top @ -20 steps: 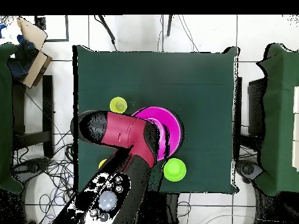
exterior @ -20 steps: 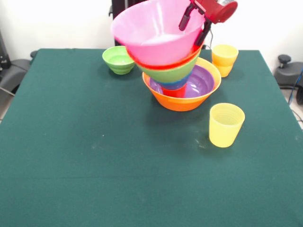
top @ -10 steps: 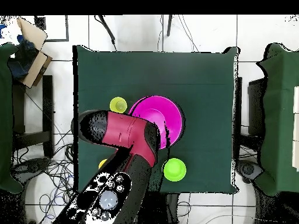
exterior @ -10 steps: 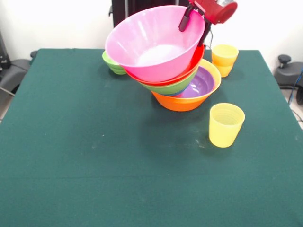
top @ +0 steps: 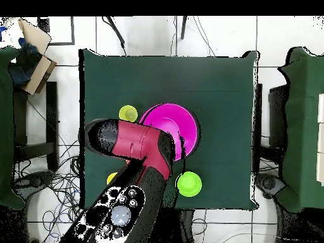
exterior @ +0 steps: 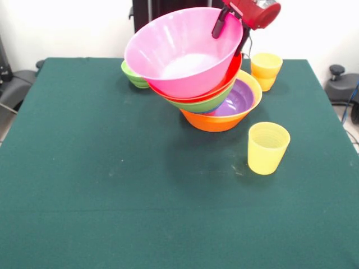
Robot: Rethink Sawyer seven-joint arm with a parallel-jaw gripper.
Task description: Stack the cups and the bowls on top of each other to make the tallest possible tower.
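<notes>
Pink bowl [exterior: 182, 53] is pinched at its rim by your hand [exterior: 230, 28], tilted atop the tower [exterior: 216, 106] just below. Left to stack: pale yellow cup [exterior: 268, 147] well below the hand, darker yellow cup [exterior: 266, 70] beside it, small green bowl [exterior: 133, 75] across.

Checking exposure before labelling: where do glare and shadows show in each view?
Front view: a bright washed-out patch inside the pink bowl, and a soft shadow on the table beside the yellow cup. Overhead view: the arm hides part of the bowl; no clear glare.
</notes>
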